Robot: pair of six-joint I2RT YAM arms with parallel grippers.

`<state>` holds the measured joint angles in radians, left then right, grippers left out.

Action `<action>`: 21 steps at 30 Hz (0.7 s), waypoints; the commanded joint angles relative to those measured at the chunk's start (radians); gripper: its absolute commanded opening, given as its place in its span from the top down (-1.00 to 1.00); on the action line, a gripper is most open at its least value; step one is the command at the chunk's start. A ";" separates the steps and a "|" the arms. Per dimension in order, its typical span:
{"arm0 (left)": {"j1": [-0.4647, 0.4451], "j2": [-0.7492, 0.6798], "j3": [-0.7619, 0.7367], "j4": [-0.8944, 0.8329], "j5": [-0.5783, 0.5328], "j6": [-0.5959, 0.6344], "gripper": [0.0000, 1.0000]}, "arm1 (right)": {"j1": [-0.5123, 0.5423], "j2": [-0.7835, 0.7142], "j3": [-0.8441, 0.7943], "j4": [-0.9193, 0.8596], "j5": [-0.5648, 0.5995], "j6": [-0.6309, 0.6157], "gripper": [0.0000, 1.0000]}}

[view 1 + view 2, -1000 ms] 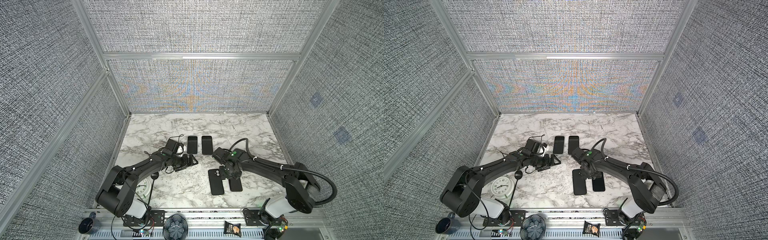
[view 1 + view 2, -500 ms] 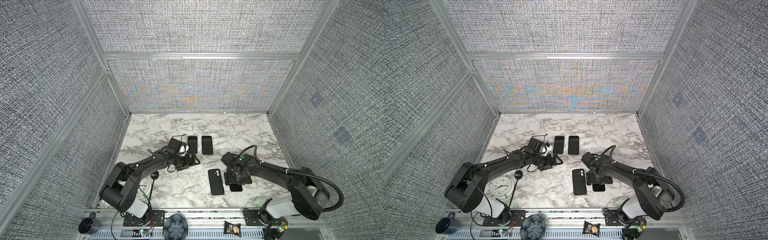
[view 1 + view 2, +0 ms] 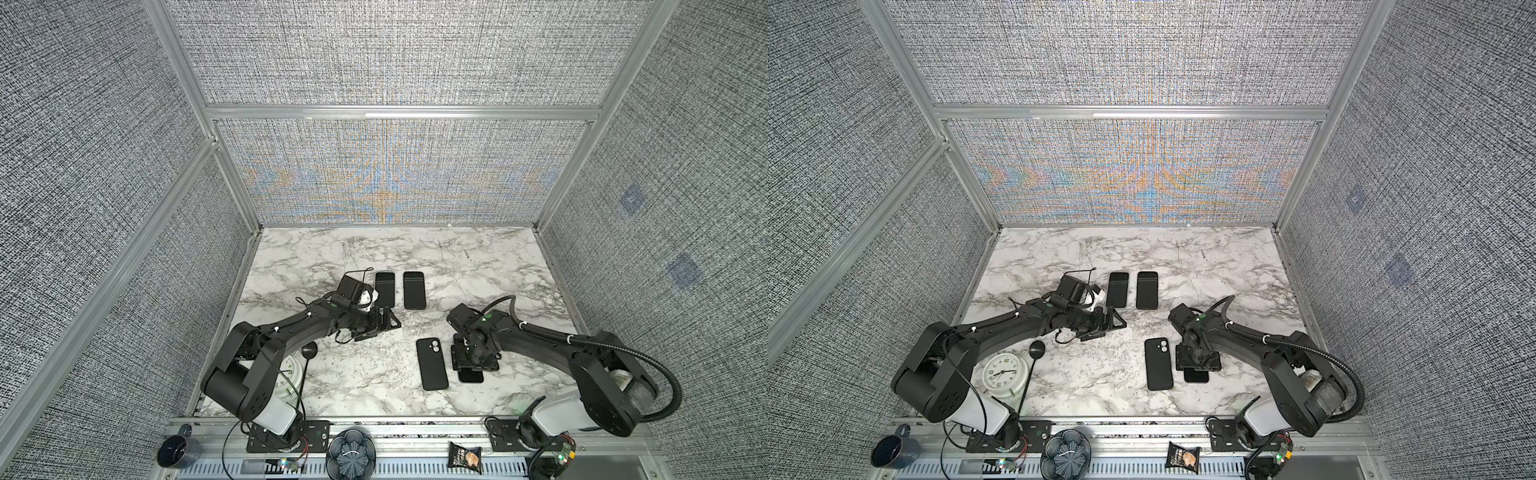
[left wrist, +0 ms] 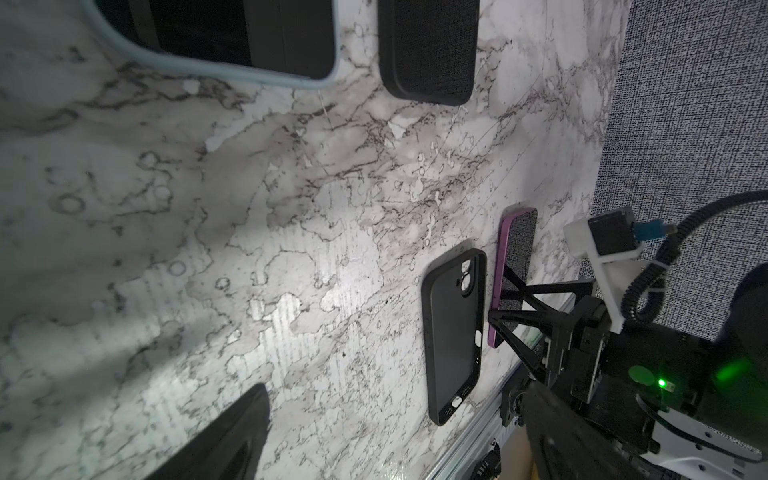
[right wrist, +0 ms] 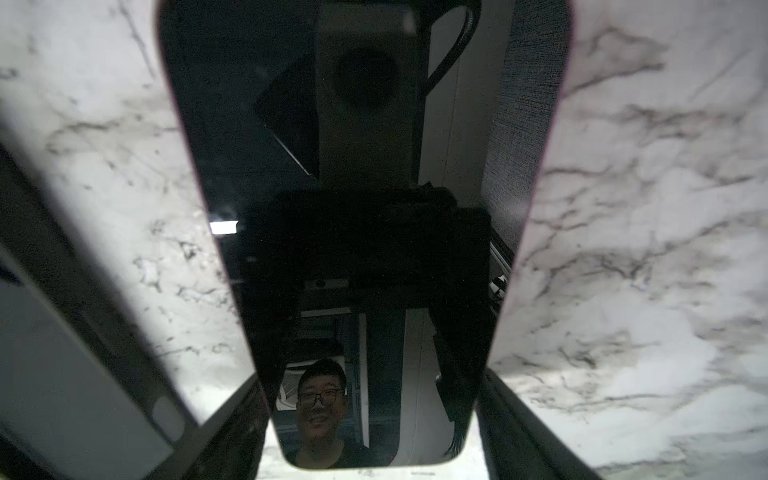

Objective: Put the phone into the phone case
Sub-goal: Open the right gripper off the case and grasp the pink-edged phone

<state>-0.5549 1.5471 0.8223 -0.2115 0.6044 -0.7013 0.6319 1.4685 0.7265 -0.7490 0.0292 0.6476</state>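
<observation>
Phone [image 3: 471, 376] flat under right claw [image 3: 475, 360]. Long axis front-to-back, parallel to case [image 3: 432, 364] just beside, toward counter [image 3: 332, 253] left edge. Right claw astride phone's long sides; clamped or not, cannot tell.

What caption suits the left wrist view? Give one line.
Right gripper at the purple-edged phone lying beside the empty black rectangular phone case on the white marble table.
</observation>
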 commanded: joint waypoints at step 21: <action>0.000 -0.021 0.030 -0.031 -0.035 0.014 -0.92 | 0.145 0.042 0.062 0.094 0.043 -0.093 -0.12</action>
<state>-0.5549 1.5314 0.8524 -0.2390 0.5785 -0.6888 0.7597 1.4963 0.7792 -0.6918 0.0708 0.5747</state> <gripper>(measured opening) 0.960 0.694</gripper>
